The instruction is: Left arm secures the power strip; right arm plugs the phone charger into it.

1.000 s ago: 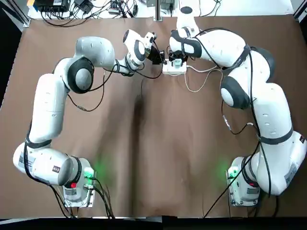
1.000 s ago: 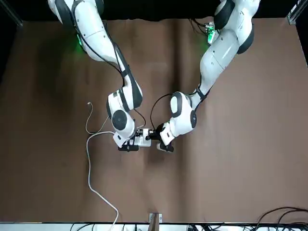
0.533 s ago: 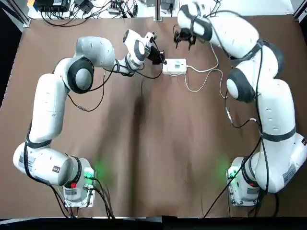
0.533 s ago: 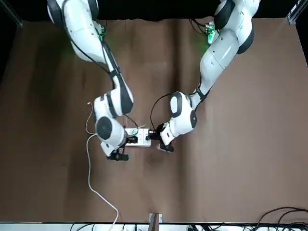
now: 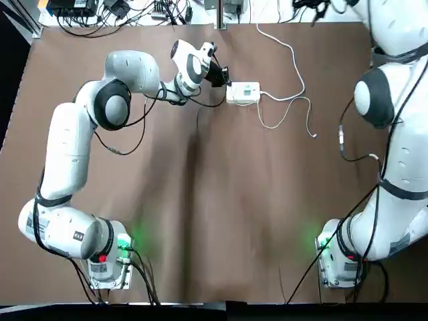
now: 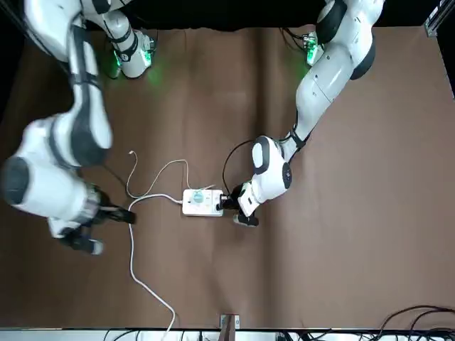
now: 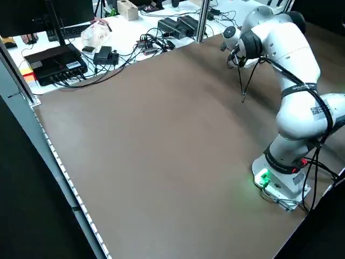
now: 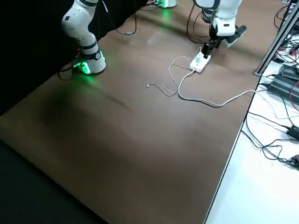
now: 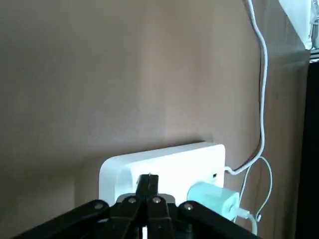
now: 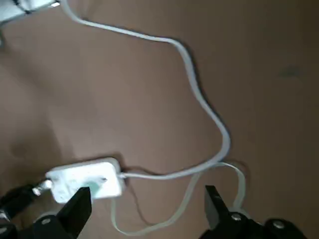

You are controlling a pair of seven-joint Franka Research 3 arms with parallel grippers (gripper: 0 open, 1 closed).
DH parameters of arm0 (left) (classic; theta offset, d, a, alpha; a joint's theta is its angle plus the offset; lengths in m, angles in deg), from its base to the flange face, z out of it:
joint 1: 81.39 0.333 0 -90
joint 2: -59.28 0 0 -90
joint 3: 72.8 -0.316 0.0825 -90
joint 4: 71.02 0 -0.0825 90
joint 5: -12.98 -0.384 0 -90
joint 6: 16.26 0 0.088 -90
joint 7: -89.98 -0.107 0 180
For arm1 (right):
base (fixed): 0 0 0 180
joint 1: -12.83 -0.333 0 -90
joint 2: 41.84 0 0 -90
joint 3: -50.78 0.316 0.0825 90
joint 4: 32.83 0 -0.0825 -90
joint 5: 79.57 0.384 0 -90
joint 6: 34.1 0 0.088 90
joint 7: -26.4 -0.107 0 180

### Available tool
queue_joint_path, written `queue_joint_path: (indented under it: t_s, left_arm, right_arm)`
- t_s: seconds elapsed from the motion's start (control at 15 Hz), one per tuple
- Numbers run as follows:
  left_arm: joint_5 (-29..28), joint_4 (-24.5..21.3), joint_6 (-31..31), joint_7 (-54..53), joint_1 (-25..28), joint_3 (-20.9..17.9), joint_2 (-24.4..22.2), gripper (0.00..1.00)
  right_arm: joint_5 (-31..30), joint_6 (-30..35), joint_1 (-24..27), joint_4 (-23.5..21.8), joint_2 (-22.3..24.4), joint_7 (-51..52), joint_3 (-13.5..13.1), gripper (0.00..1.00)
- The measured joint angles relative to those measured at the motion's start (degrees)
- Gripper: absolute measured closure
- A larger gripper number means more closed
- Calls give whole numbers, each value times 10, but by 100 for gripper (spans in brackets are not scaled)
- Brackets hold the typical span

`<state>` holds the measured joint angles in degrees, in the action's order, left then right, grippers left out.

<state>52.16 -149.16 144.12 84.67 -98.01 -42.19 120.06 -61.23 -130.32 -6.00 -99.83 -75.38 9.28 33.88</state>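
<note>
Closest to you is your left gripper (image 9: 148, 184), its closed fingers resting against one end of the one power strip (image 6: 202, 202), which lies on the brown worktop (image 5: 221, 234). You have one phone charger (image 9: 214, 199), seated in the strip's face toward the end away from that gripper. Two white lines run there: one thick cord (image 6: 132, 263) leaving the strip's end opposite the left gripper, and one thin cable (image 6: 160, 170) from the charger, looping on the worktop to a small free tip (image 5: 313, 136). Well apart from the strip, on the robot's right and farther from the bases than the left gripper, your right gripper (image 10: 149, 196) is raised with its fingers spread wide, holding nothing. You won't get any brand from the strip or charger; the label (image 5: 78, 236) on the left arm is too small to read. Past the worktop's edge, you have a white table (image 8: 261, 186) with tangled black cables (image 7: 148, 46) and a keyboard (image 7: 70, 32).
</note>
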Motion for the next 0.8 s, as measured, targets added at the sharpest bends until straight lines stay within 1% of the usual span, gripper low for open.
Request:
queue_joint_path:
  t_s: [0.07, 0.2, 0.33, 0.47, 0.6, 0.67, 0.73, 0.8]
  left_arm:
    - [0, 3, 0, 6, 0, 1, 0, 99]
    - [0, 8, 0, 17, -1, 2, -1, 99]
    - [0, 11, 1, 25, 0, 3, -6, 99]
    - [0, 14, 2, 31, 2, 3, -13, 99]
    - [0, 14, 2, 45, 4, 3, -25, 98]
    - [0, 14, 2, 51, 5, 3, -30, 97]
    - [0, 14, -1, 55, 7, 2, -36, 93]
    - [0, 14, -7, 58, 9, 2, -41, 91]
  right_arm:
    - [0, 14, 9, 0, 10, 9, -8, 0]
    - [-4, 25, 16, 1, 39, 17, -17, 0]
    - [-37, 32, 15, 2, 77, 18, -19, 0]
    - [-60, 65, 12, 2, 114, 18, -19, 0]
    - [-75, 88, 11, 0, 140, 21, -18, 0]
    - [-79, 92, 14, -3, 149, 23, -17, 0]
    - [-82, 94, 23, -6, 155, 29, -11, 0]
    - [-89, 94, 41, -8, 160, 35, 6, 0]
